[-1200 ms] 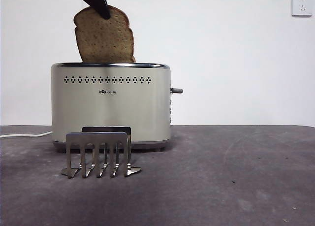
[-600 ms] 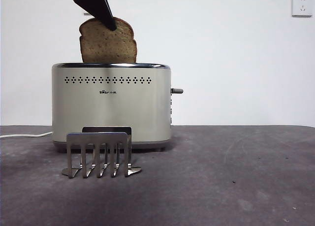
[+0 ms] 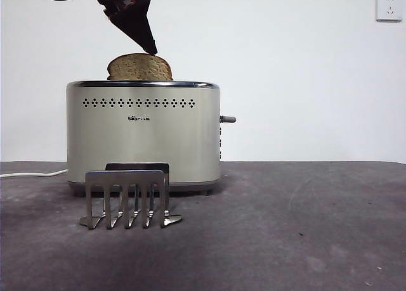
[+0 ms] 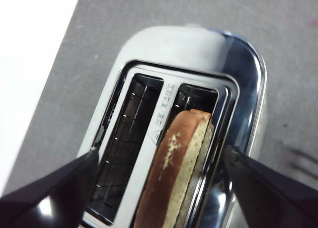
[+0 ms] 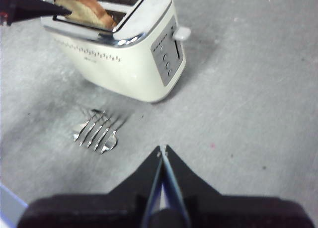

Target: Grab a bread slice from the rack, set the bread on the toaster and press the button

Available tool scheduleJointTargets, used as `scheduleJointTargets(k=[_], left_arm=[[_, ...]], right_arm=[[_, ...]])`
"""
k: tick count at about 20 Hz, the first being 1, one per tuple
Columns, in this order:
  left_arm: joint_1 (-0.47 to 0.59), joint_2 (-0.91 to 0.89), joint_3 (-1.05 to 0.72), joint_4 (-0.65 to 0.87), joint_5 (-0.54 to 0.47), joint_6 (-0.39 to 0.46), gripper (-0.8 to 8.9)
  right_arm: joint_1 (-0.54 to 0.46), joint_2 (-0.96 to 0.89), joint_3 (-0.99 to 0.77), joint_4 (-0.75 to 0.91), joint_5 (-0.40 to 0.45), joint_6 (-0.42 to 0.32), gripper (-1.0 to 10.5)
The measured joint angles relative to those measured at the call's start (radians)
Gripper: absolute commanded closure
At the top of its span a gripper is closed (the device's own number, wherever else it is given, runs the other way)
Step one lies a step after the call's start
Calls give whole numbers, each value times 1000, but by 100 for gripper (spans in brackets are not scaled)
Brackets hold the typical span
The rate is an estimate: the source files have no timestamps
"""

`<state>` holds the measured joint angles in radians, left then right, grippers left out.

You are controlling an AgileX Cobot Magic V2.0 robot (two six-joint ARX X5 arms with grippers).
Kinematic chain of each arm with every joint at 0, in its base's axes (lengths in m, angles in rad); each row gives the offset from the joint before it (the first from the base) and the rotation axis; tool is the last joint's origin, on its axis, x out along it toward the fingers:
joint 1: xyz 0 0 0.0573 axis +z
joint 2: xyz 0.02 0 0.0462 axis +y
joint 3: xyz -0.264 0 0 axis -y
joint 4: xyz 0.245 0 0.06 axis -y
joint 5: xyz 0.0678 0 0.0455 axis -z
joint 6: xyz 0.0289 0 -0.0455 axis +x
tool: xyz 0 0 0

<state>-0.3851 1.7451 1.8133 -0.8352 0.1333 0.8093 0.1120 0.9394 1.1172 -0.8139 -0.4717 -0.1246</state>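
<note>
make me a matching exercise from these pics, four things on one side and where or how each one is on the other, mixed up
Things:
1. slice of bread
2. rack
3. left gripper
4. right gripper

States:
A. shut, high over bare table, away from the toaster
B. open, just above the toaster's top
C. sunk into a toaster slot, only its domed top showing
D. standing bare on the table in front of the toaster

Pairs: 1-C, 2-D, 3-B, 4-A

Plain white wall [image 3: 304, 69] behind, evenly lit, no visible marks. White electrical socket [image 3: 388, 6] mounted at upper corner of wall. Dark grey tabletop [image 3: 298, 227] in foreground, mottled and scuffed, with faint lighter patches and soft shadows.
</note>
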Motion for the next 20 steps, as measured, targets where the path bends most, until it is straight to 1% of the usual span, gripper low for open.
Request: scheduleJointTargets(k=[2,3,5,6,7,9,11,14,20], left_arm=[[0,-14,0,0,0,-58,392],[0,-31,0,-1,-1,-100,392],[0,-76,0,-2,0,-194,392],[0,-101,0,-2,0,-247,392],[0,-128,0,-4,0,-304,392],[0,-180,0,-25,0,-416,392],[0,-228,0,-64,0,-503,392],[0,-292,0,-148,5,-558,392],[0,-360,0,-214,5,-570,393]], right_arm=[[0,26,0,41,0,1,958],[0,45,0,72,-12,5,958],[8,91,0,151,-91,28,958],[15,119,0,199,-133,46,958],[23,150,0,252,-151,69,958],[50,217,0,371,-157,128,958],[82,294,0,494,-157,190,959],[114,423,25,610,-157,262,959],[124,636,183,621,-157,305,959]])
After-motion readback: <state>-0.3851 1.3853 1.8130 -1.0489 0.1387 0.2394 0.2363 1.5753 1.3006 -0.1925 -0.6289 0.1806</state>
